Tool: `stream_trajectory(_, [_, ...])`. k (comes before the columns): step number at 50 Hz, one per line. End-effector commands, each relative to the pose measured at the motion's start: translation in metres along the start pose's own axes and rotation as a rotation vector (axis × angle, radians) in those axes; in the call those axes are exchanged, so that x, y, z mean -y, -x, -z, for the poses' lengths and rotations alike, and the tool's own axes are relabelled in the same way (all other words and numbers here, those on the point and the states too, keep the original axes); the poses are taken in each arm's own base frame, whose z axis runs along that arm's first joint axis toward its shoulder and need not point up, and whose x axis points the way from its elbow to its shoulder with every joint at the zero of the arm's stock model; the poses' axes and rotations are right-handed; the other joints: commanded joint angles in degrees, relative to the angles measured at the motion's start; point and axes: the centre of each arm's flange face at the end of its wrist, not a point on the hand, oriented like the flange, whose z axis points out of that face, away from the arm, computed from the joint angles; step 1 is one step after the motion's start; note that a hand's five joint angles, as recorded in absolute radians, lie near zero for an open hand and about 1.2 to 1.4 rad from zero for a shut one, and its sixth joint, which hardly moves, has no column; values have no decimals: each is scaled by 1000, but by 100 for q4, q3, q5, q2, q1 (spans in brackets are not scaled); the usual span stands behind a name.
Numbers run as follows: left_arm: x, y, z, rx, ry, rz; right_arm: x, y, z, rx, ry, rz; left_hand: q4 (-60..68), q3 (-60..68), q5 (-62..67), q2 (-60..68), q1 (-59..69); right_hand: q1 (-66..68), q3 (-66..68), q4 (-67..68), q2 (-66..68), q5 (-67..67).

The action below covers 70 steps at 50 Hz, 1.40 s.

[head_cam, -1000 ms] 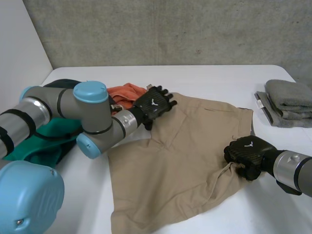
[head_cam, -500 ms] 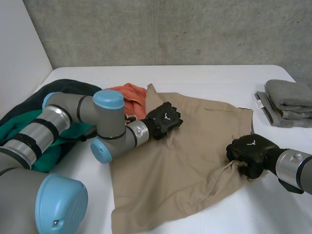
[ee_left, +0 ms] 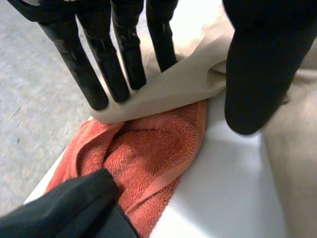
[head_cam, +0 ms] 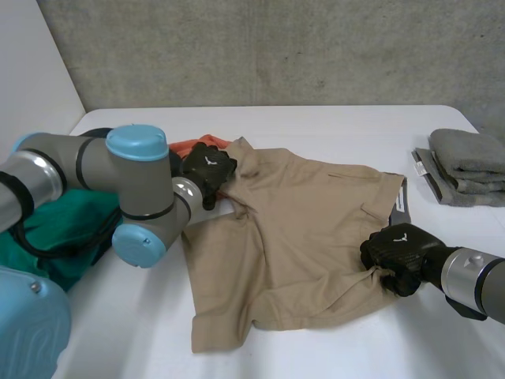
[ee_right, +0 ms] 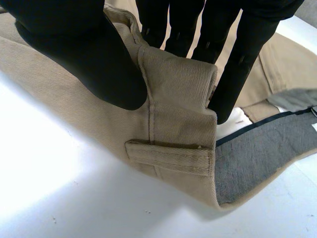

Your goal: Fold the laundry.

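Note:
Tan shorts [head_cam: 300,229] lie spread on the white table. My left hand [head_cam: 209,168] is at their far left corner, which rises in a peak beside it. In the left wrist view straight fingers [ee_left: 94,74] and the thumb pinch a fold of the tan cloth [ee_left: 183,79] above an orange towel [ee_left: 143,148]. My right hand [head_cam: 398,249] is at the near right edge of the shorts. Its thumb [ee_right: 84,49] and fingers are clamped on the waistband [ee_right: 176,114], just above a belt loop [ee_right: 168,156].
Folded grey towels [head_cam: 469,166] are stacked at the far right of the table. A green and dark garment [head_cam: 55,229] is heaped at the left under my left arm, next to the orange towel [head_cam: 197,144]. A concrete wall stands behind.
My left hand went a little right and nearer over the shorts, then back left to the far left corner, dragging cloth with it. The right hand kept its hold.

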Motion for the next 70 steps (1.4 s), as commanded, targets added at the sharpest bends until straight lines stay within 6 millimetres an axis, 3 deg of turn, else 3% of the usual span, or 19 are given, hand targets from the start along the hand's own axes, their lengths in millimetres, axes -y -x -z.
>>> stream_trajectory(1, [25,6,7,-25,-90,87,0,-1,0,-3,-2,1,-431,-493,-426,-405,-266,1587,1184,1121,1261,1128])
stream_trajectory(7, [30,-8,3,-206,-218,-11,2,-1,2,-12,-11,4,-497,-560,-493,-471,-333,1587,1184,1121,1261,1128])
stream_trajectory(10, [27,-8,-6,-209,-241,-87,3,-1,3,-12,-14,7,-615,-678,-611,-590,-451,1587,1184,1121,1261,1128])
stream_trajectory(19, [-3,0,-30,-152,-155,-233,2,-3,3,-14,-15,4,-230,-293,-226,-205,-66,1587,1184,1121,1261,1128])
stream_trajectory(21, [-12,2,-34,-133,-132,-251,3,-5,3,-17,-18,3,675,612,679,700,839,1587,1184,1121,1261,1128])
stream_trajectory(23, [-17,4,-38,-104,-123,-264,3,-6,3,-19,-19,2,2852,2790,2857,2878,3017,1587,1184,1121,1261,1128])
stream_trajectory(27, [-17,4,-35,-62,-102,-265,2,-6,3,-20,-18,2,4746,4683,4750,4771,4910,1587,1184,1121,1261,1128])
stream_trajectory(35, [-15,6,-18,32,-30,-231,2,-7,3,-25,-15,-3,4748,4686,4753,4774,4913,1587,1184,1121,1261,1128])
stream_trajectory(42, [-28,10,-7,84,101,-197,2,-9,3,-29,-10,-7,4748,4686,4753,4774,4913,1587,1184,1121,1261,1128])
stream_trajectory(48, [-27,14,-3,118,148,-106,2,-7,3,-26,-9,-5,3004,2941,3008,3029,3168,1587,1184,1121,1261,1128])
stream_trajectory(52, [-16,21,2,138,141,5,3,-10,3,-33,-13,-8,297,235,302,323,462,1587,1184,1121,1261,1128])
stream_trajectory(53, [-9,24,7,140,130,45,3,-12,3,-39,-17,-13,-690,-753,-685,-664,-525,1587,1184,1121,1261,1128])
stream_trajectory(55, [-2,28,12,150,127,83,4,-14,2,-46,-22,-20,-1470,-1533,-1466,-1445,-1306,1587,1184,1121,1261,1128])
stream_trajectory(60, [19,40,43,148,127,171,8,-19,0,-69,-61,-51,-1608,-1671,-1604,-1582,-1444,1587,1184,1121,1261,1128])
stream_trajectory(63, [29,43,72,135,140,216,10,-23,-4,-80,-86,-89,-1608,-1671,-1604,-1582,-1444,1587,1184,1121,1261,1128])
stream_trajectory(66, [31,36,107,93,164,254,11,-26,-8,-87,-105,-126,-1491,-1554,-1487,-1465,-1327,1587,1184,1121,1261,1128])
stream_trajectory(70, [19,15,150,2,218,305,11,-29,-12,-95,-121,-160,-1037,-1099,-1032,-1011,-872,1587,1184,1121,1261,1128])
